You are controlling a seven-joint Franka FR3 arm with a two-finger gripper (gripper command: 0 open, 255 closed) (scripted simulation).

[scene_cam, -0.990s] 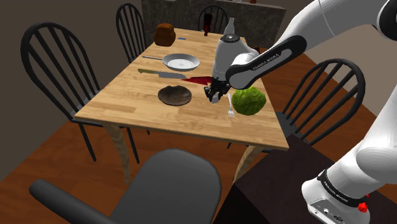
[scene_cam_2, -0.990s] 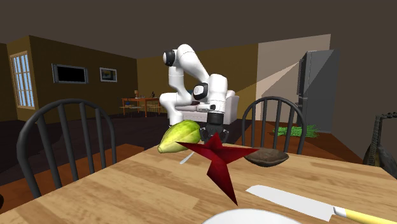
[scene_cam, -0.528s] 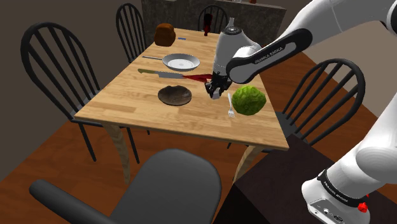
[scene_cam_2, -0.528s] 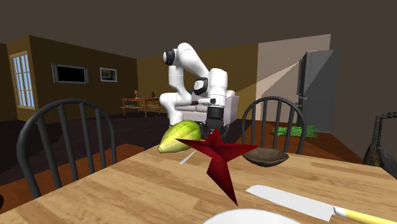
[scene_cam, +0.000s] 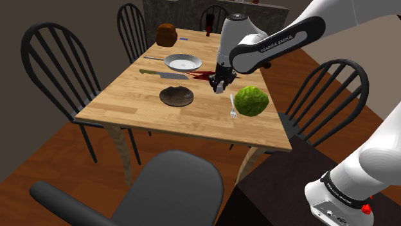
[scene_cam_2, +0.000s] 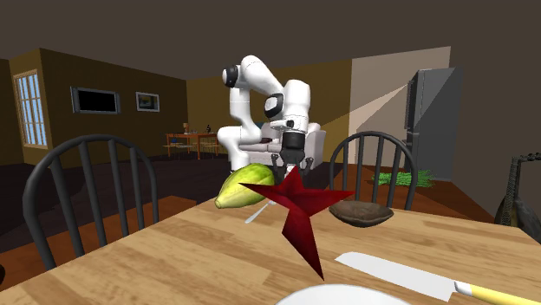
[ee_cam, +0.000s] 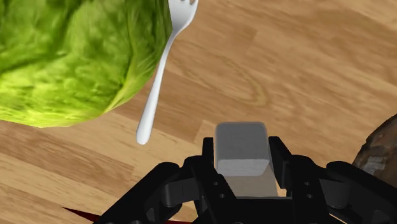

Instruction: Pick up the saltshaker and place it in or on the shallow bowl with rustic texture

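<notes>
My gripper (scene_cam: 219, 84) is shut on a small pale grey saltshaker (ee_cam: 241, 151) and holds it just above the wooden table (scene_cam: 135, 103). In the wrist view both black fingers (ee_cam: 207, 154) clasp its sides. The shallow dark brown bowl (scene_cam: 176, 96) with a rough surface sits on the table, toward the shoulder view's left of the gripper. Its rim (ee_cam: 380, 153) shows beside the fingers in the wrist view. In the second exterior view the gripper (scene_cam_2: 291, 164) hangs behind a red star, with the bowl (scene_cam_2: 361, 213) to its right.
A green lettuce head (scene_cam: 250, 101) and a white fork (scene_cam: 234, 113) lie close to the gripper. A red star (scene_cam: 200, 76), a knife (scene_cam: 164, 74), a white plate (scene_cam: 183, 62) and a brown loaf (scene_cam: 166, 34) lie farther back. Dark chairs (scene_cam: 58, 58) ring the table.
The gripper has risen with the saltshaker and shifted toward the far side of the table, away from the lettuce. The red star's upper points stand a little higher.
</notes>
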